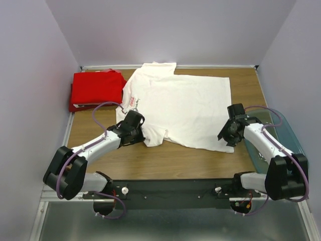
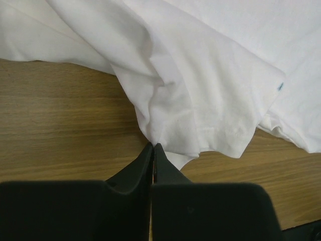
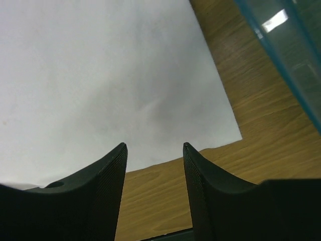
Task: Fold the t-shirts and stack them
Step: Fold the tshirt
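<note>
The white t-shirt (image 1: pixel 180 105) lies spread on the wooden table (image 1: pixel 200 160), a small red logo near its left side. One sleeve is bunched toward my left gripper (image 1: pixel 139 124). In the left wrist view the jaws of that gripper (image 2: pixel 153 146) are pressed together, pinching the gathered tip of the white cloth (image 2: pixel 200 85). The red t-shirt (image 1: pixel 96 89) sits folded at the back left. My right gripper (image 1: pixel 224 134) hovers at the shirt's near right corner. In the right wrist view it (image 3: pixel 154 145) stands open above the hem of the white cloth (image 3: pixel 100 75), nothing between its fingers.
A translucent blue-tinted plastic tub (image 1: pixel 283 130) stands along the right edge, just beside the right arm, and its rim (image 3: pixel 286 45) shows in the right wrist view. Walls close in on the table at the left, back and right.
</note>
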